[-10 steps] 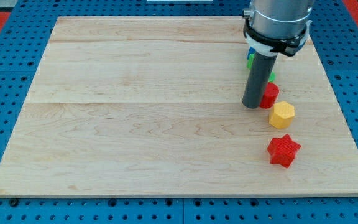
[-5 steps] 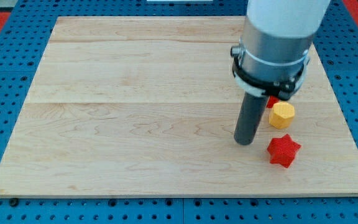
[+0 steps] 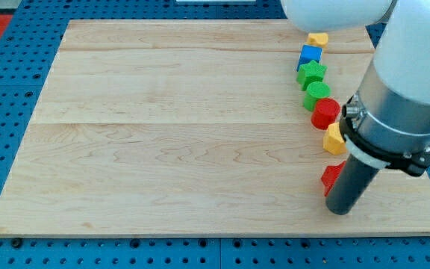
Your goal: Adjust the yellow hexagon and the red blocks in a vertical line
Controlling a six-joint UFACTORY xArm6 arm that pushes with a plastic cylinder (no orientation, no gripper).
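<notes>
The yellow hexagon (image 3: 333, 139) sits near the board's right side, its right part hidden behind the arm. A red round block (image 3: 325, 113) lies just above it. A red star-like block (image 3: 330, 177) lies below the hexagon, mostly hidden by the rod. My tip (image 3: 340, 210) rests on the board at the red star's lower right, touching or nearly touching it. The three blocks run roughly top to bottom, the lower ones a little further right.
Above the red round block a column continues upward: a green round block (image 3: 317, 93), a green star-like block (image 3: 311, 74), a blue block (image 3: 309, 55) and a small yellow block (image 3: 318, 38). The board's right edge (image 3: 418, 153) is close by.
My tip has moved from left of the red round block, down past the hexagon, to the lower right of the red star. The arm now covers part of the hexagon and star.
</notes>
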